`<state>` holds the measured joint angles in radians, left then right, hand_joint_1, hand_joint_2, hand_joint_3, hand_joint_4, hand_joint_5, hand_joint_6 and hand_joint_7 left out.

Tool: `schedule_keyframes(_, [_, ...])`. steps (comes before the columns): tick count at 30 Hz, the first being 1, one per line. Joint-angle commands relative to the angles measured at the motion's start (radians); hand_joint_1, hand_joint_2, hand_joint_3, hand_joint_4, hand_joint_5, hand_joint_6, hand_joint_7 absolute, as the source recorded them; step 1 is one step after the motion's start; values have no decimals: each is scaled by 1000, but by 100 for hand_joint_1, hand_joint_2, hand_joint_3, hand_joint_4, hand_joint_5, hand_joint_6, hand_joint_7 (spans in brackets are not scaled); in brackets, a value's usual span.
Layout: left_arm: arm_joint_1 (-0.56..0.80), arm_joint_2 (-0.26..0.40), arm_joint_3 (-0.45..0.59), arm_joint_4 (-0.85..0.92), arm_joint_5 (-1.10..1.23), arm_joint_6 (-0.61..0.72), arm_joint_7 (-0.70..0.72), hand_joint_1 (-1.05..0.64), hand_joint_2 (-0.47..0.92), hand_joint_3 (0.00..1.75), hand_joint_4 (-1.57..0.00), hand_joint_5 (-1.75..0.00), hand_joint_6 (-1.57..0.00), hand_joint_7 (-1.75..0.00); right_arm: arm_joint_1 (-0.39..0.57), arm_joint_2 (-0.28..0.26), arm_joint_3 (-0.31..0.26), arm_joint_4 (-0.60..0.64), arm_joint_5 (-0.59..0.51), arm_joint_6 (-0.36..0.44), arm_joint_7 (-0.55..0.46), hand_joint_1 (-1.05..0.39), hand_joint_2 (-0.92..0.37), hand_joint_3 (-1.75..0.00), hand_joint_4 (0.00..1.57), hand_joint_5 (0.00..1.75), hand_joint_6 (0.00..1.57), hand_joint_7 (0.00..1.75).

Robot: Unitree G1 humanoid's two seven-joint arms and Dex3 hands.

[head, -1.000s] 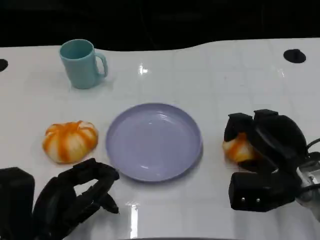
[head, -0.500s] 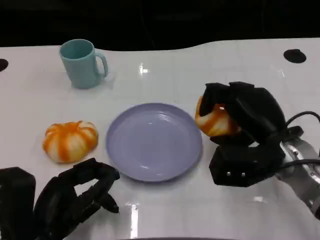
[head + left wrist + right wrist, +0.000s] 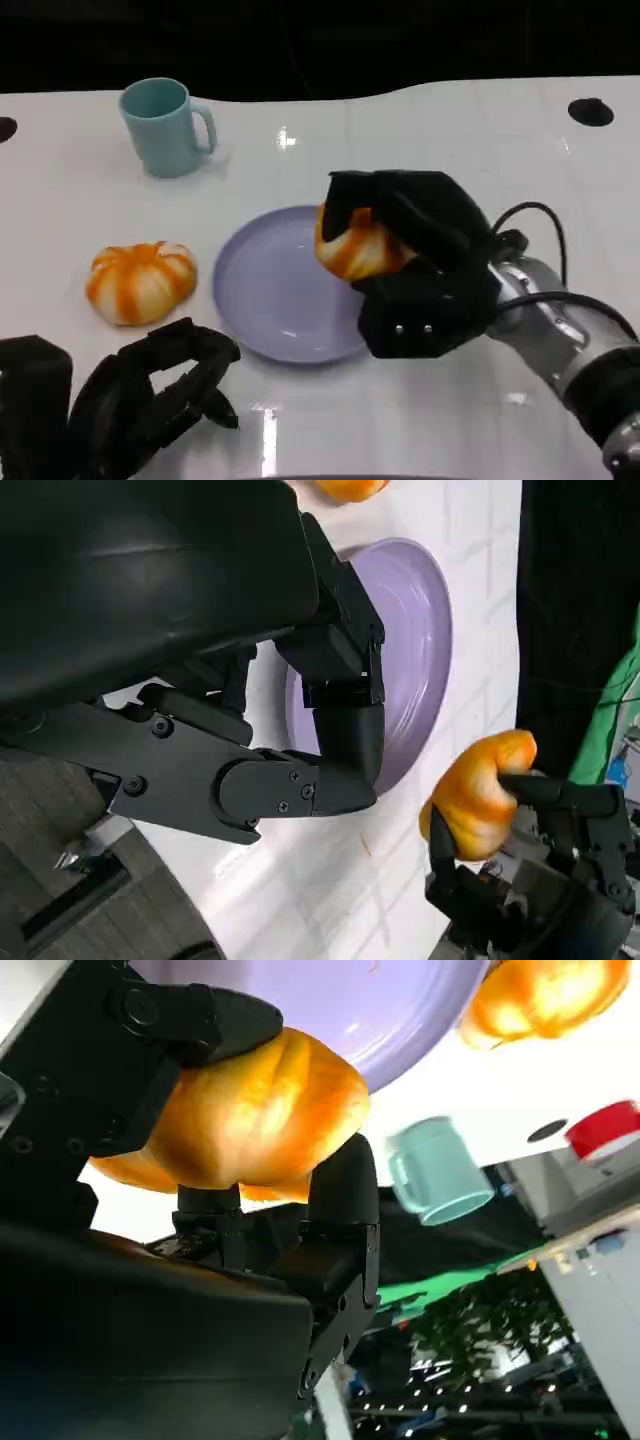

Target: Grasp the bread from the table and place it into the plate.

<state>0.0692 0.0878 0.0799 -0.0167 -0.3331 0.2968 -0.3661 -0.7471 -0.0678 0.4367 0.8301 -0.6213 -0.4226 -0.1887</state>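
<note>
My right hand (image 3: 420,255) grips an orange bread roll (image 3: 355,245) and holds it in the air over the right side of the lilac plate (image 3: 265,285). The right wrist view has that roll (image 3: 250,1120) clamped between black fingers (image 3: 345,1195), with the plate (image 3: 330,1000) beyond it. In the left wrist view the held roll (image 3: 480,795) hangs past the plate (image 3: 420,630). A second orange-and-white bread (image 3: 140,282) lies on the table left of the plate. My left hand (image 3: 150,395) rests at the front left, its fingers curled in on nothing.
A teal mug (image 3: 165,127) stands at the back left of the white table (image 3: 420,140). Two small black round marks lie on it, one (image 3: 590,111) at the far right and one (image 3: 5,129) at the far left. A black cable (image 3: 545,215) loops off my right wrist.
My right hand has lifted the roll off the table at the right and carried it left, to above the plate's right side. The left hand has stayed put.
</note>
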Motion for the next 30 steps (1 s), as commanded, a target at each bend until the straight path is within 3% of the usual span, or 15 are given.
schedule_keyframes(1, [10, 12, 2, -12, 6, -10, 3, -51, 92, 34, -67, -161, -71, -121, -57, 31, 10, 85, 6, -24, -13, -13, -33, -121, 92, 175, 69, 175])
schedule_keyframes(7, [11, 10, 2, -11, 6, -9, 7, -51, 92, 33, -68, -160, -72, -120, -95, 80, 35, 160, -1, -13, -7, -14, -37, -120, 91, 175, 66, 174])
schedule_keyframes(8, [11, 10, 2, -12, 5, -8, 6, -50, 92, 34, -67, -160, -72, -119, -99, 84, 37, 170, 1, -13, -4, -14, -38, -117, 91, 175, 69, 167])
schedule_keyframes(11, [10, 10, 1, -11, 7, -8, 8, -50, 92, 35, -67, -160, -71, -119, -109, 95, 40, 198, 4, -10, 7, -15, -41, -111, 91, 171, 84, 118])
schedule_keyframes(12, [9, 9, 1, -11, 7, -8, 9, -50, 92, 34, -67, -160, -71, -119, -110, 97, 39, 203, 6, -7, 10, -16, -47, -98, 86, 163, 90, 88])
schedule_keyframes(13, [8, 9, 1, -11, 7, -6, 10, -50, 92, 34, -67, -159, -71, -119, -110, 99, 35, 205, 12, -3, 20, -17, -52, -88, 84, 159, 95, 70])
schedule_keyframes(14, [8, 9, 1, -12, 6, -4, 11, -50, 92, 34, -67, -159, -71, -119, -110, 97, 32, 204, 17, -1, 36, -19, -59, -72, 79, 150, 96, 54])
schedule_keyframes(15, [8, 9, 1, -14, 6, -2, 13, -50, 92, 34, -67, -159, -71, -119, -110, 91, 37, 199, 14, 3, 54, -24, -70, -51, 62, 120, 87, 33])
schedule_keyframes(16, [8, 9, 1, -15, 6, 0, 14, -50, 92, 34, -67, -159, -71, -119, -110, 87, 40, 194, 11, 6, 67, -28, -79, -34, 57, 91, 81, 20])
schedule_keyframes(17, [8, 9, 1, -16, 5, 0, 14, -50, 92, 34, -67, -159, -71, -119, -111, 78, 50, 183, -1, 12, 87, -30, -85, -23, 56, 74, 79, 13])
schedule_keyframes(18, [8, 10, 1, -15, 6, -1, 13, -50, 92, 34, -67, -159, -71, -119, -111, 71, 57, 174, -9, 18, 102, -38, -89, -17, 38, 53, 63, 5])
schedule_keyframes(23, [10, 14, -4, -13, 15, -13, 10, -50, 92, 36, -66, -160, -71, -120, -97, 42, 81, 102, -22, 53, 184, -57, -92, -16, 9, 29, 38, 0])
schedule_keyframes(30, [12, 11, -10, -17, 21, -15, 15, -50, 92, 38, -65, -160, -70, -120, -28, -2, 63, -52, 15, 76, 268, -66, -92, -21, 6, 32, 33, 0])
